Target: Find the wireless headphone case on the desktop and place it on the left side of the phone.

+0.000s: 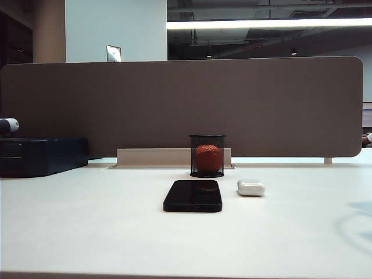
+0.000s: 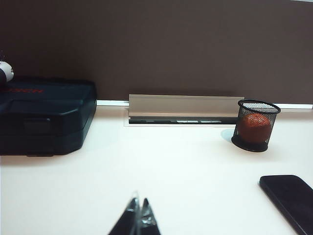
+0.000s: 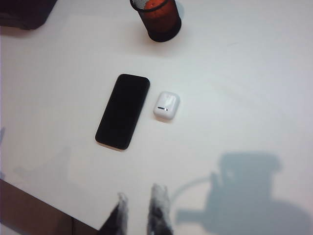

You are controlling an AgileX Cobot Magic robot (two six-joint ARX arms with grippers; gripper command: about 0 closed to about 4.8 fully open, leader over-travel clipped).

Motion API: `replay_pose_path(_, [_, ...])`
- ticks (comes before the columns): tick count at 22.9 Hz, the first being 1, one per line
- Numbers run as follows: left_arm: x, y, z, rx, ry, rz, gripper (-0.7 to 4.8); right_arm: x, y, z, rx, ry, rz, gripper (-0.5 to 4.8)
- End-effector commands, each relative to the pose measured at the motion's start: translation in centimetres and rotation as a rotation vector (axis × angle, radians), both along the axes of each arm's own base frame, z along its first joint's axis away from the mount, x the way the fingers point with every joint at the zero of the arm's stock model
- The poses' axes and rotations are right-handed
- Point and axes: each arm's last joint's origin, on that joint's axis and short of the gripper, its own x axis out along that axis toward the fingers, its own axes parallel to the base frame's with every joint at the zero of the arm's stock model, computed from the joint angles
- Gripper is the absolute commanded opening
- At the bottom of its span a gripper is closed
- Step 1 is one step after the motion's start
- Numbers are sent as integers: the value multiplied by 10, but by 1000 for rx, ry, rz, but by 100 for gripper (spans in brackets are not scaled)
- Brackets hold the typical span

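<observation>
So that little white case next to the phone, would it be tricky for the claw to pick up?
Probably a bit. The wireless headphone case looks glossy and rounded, so fingers might slip. It is small, so likely light and stiff. Lying flat beside the phone, it probably would slide rather than roll.

The setting is an office. A broad off-white desk (image 1: 87, 232) is closed along its back edge by a brown-grey fabric partition panel (image 1: 180, 104), the kind that divides workstations. At the foot of the panel, mid-way along the back edge, a hinged cable flap (image 2: 186, 105) stands open over a slot in the desk. Just in front of it sits a black mesh pen cup (image 1: 207, 156). Above the panel, a long fluorescent strip light (image 1: 267, 23) hangs under a dark open ceiling, beside a pale wall and column.
</observation>
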Motion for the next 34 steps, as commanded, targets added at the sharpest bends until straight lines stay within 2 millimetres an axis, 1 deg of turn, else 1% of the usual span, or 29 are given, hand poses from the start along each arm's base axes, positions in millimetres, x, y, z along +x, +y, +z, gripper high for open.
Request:
replay_pose_path(1, [0, 0, 1, 0, -8, 2, -5, 11, 7, 4, 3, -58, 45, 64])
replay_pose_path(2, [0, 0, 1, 0, -9, 2, -5, 14, 9, 4, 3, -67, 58, 64])
replay_pose_path(5, [0, 0, 1, 0, -9, 2, -5, 31, 20, 2, 3, -83, 110, 66])
replay_pose_path(6, [0, 0, 1, 1, -9, 2, -5, 35, 22, 0, 2, -79, 118, 74])
replay_pose_path(7, [0, 0, 1, 1, -9, 2, -5, 40, 24, -1, 0, -73, 124, 98])
replay_pose_path(9, [0, 0, 2, 1, -11, 2, -5, 49, 28, -6, -13, -54, 129, 165])
replay_pose_path(10, [0, 0, 2, 1, -12, 2, -5, 54, 31, -9, -21, -43, 131, 188])
replay_pose_path(14, [0, 0, 2, 1, -14, 2, -5, 74, 39, -19, -34, -8, 148, 196])
replay_pose_path(15, [0, 0, 2, 1, -15, 2, -5, 85, 45, -25, -35, 8, 164, 224])
replay_pose_path(16, [0, 0, 2, 0, -16, 2, -5, 89, 48, -28, -36, 16, 171, 237])
replay_pose_path(20, [0, 0, 2, 0, -16, 1, -5, 108, 60, -42, -41, 54, 201, 266])
replay_pose_path(23, [0, 0, 2, 0, -16, 1, -6, 123, 68, -54, -45, 83, 217, 312])
replay_pose_path(27, [0, 0, 2, 0, -16, 1, -5, 142, 79, -72, -58, 131, 221, 350])
replay_pose_path(29, [0, 0, 2, 0, -16, 1, -6, 153, 82, -85, -64, 168, 212, 419])
replay_pose_path(30, [0, 0, 2, 0, -16, 1, -5, 160, 84, -93, -68, 191, 212, 436])
replay_pose_path(34, [0, 0, 2, 1, -16, -11, -6, 173, 87, -111, -86, 244, 201, 439])
